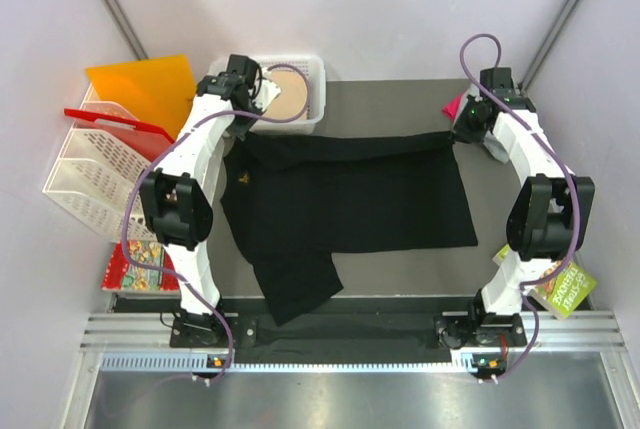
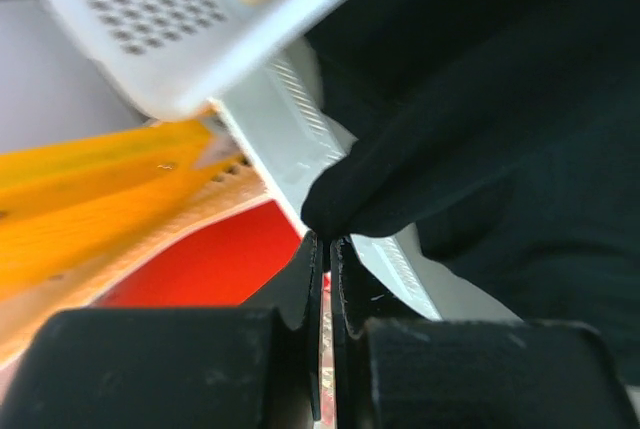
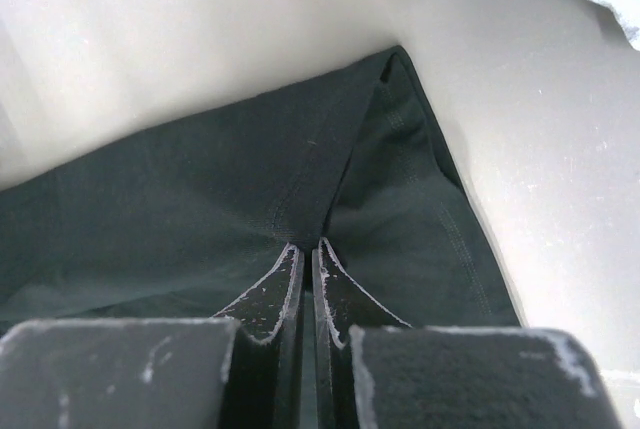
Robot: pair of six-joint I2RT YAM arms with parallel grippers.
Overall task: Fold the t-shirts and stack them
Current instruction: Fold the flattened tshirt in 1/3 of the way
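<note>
Two grippers pinch the far edge of the black t-shirt (image 1: 350, 194), one at each end. The left gripper (image 2: 325, 241) is closed on a bunched fold of the black cloth, just beside the white perforated basket (image 1: 305, 69) and near the orange sheet (image 1: 140, 84). The right gripper (image 3: 308, 246) is clamped on the shirt's hemmed corner, which peaks up off the grey table (image 1: 400, 99). The rest of the shirt lies spread between the arms, one sleeve trailing toward the near edge
</note>
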